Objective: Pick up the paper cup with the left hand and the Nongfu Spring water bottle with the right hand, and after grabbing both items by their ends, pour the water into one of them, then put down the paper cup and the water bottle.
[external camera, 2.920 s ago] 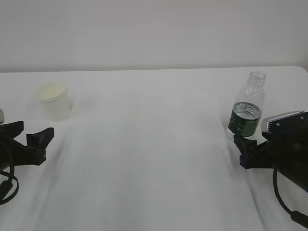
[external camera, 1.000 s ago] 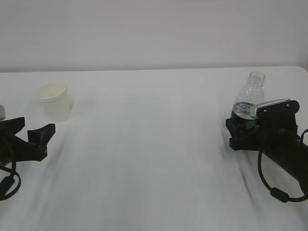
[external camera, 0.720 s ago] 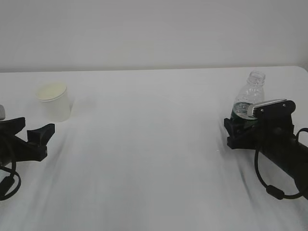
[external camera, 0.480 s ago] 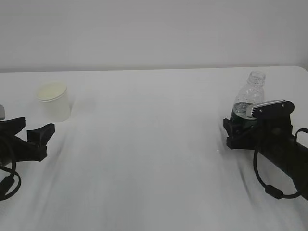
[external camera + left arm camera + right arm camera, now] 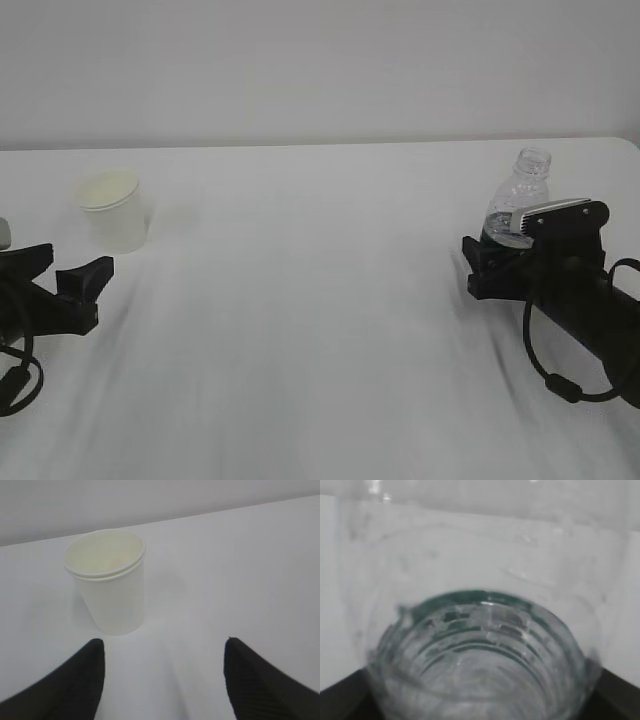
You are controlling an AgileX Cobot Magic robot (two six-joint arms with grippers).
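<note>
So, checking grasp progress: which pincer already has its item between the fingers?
The right pincer, around the bottle. The left pincer sits short of the cup.

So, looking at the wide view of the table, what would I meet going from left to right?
left gripper → paper cup → a long bare stretch of white table → right gripper, its jaws either side of the water bottle
</note>
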